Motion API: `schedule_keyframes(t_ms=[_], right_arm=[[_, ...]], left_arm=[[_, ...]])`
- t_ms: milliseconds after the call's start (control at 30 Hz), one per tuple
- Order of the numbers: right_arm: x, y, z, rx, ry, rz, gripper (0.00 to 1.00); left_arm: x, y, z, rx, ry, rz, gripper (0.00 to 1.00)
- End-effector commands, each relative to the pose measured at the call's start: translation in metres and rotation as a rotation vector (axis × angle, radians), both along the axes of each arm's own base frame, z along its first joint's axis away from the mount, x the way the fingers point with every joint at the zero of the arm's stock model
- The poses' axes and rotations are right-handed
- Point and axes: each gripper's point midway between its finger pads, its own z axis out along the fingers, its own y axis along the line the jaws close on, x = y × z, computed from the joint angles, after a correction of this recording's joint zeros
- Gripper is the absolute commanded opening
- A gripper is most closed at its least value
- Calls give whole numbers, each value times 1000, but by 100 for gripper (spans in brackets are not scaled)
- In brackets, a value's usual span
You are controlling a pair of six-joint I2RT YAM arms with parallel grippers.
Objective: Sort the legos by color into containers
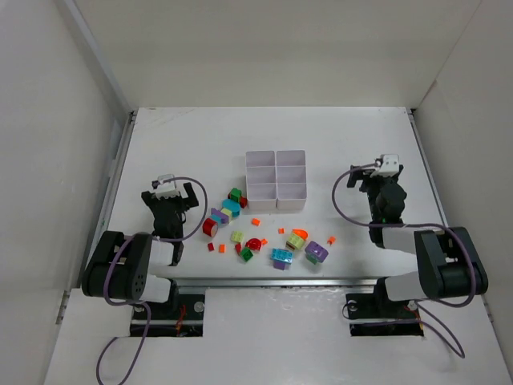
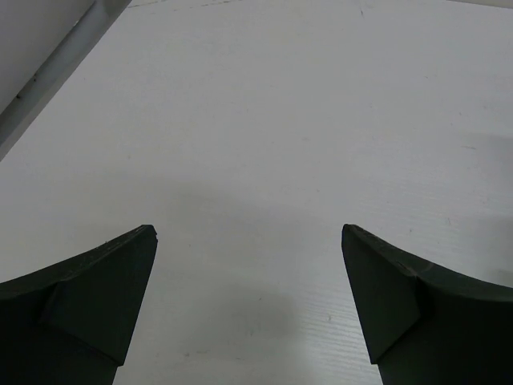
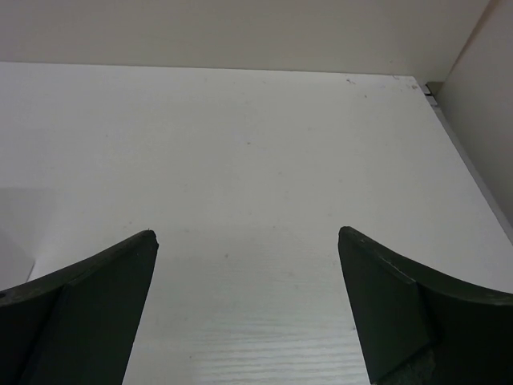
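Left gripper (image 2: 248, 233): my two dark fingers (image 2: 96, 297) stand wide apart, nothing between them, only bare white table (image 2: 264, 120) under and ahead. Right gripper (image 3: 247, 234): the same, fingers (image 3: 401, 305) spread wide, nothing held, white tabletop running out to the pale far wall (image 3: 240, 32). From the top view both arms sit folded low over their bases, elbows back, wrists level and pointing away from the near edge. The left gripper (image 1: 171, 195) and right gripper (image 1: 377, 178) are well apart, and a purple cable (image 1: 341, 200) loops beside each wrist. The legos (image 1: 281, 257) lie scattered on the table between my two sets of fingers, nearer the bases than my fingertips. A red-and-purple piece (image 1: 211, 226) is just right of my left fingers, with green (image 1: 235, 194) and cyan (image 1: 231, 206) bricks beyond it. A purple brick (image 1: 317, 252) and an orange piece (image 1: 297, 238) lie left of my right arm, small orange bits among them. Past the bricks, between the grippers, stands the white six-compartment tray (image 1: 276, 172); no brick shows in any compartment. No lettering is legible at this size.
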Motion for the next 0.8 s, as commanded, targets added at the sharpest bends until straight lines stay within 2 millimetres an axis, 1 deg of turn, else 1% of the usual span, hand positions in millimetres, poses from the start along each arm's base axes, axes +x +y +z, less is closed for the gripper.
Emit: schedule_keyframes(t_ms=[0,33,67,100,133,167,200,233,267,300,333,367,400,433,467,500,533,567,600,633,667,700,733,767], right_arm=[[20,7,49,-18,-17,-5,99],[29,9,70,-65,21,-7,99],[30,15,84,-127,16,10,99],[28,24,102,-194,-9,34,99],[23,51,124,-270,-36,99,99],[14,58,152,-407,-88,115,99],[8,72,165,-460,-99,163,99],[0,98,176,-499,-107,238,99],[-4,106,192,-528,-70,268,99],[-5,112,199,-546,-50,274,99],[-5,106,206,-548,-19,207,99],[-9,112,227,-535,-21,191,99],[-4,112,228,-531,5,153,99],[-3,111,232,-530,15,119,99],[-4,106,238,-524,28,47,99],[2,106,241,-522,38,6,99],[3,105,242,-522,48,-26,99],[4,99,242,-533,68,-86,99],[6,102,250,-523,60,-102,99],[13,105,244,-535,79,-111,99],[14,108,244,-535,81,-118,99],[13,111,246,-521,82,-133,99],[13,109,254,-509,73,-152,99],[10,113,258,-455,67,-156,99]], left_arm=[[15,-5,70,-14,-263,-26,99],[15,-8,72,-2,-271,-49,99],[13,-14,73,12,-279,-99,99],[9,-18,81,36,-309,-131,99],[6,-21,83,37,-311,-146,99],[5,-23,85,65,-264,-166,99],[9,-39,88,89,-223,-262,99],[25,-56,132,183,-259,-366,99],[29,-75,142,339,-226,-507,99],[23,-98,105,657,-74,-781,99],[26,-107,110,759,-53,-838,99],[41,-104,143,823,-75,-792,99],[56,-86,147,832,-24,-684,99],[65,-78,156,790,-12,-611,99],[76,-69,180,785,-35,-532,99],[83,-65,187,775,-27,-485,99],[94,-46,183,760,43,-382,99],[100,-39,187,684,59,-316,99],[107,-35,214,637,28,-249,99],[111,-29,209,591,70,-202,99],[109,-18,216,545,77,-129,99],[110,-21,228,482,53,-119,99],[110,-23,228,463,62,-133,99],[104,-32,226,432,80,-187,99]])
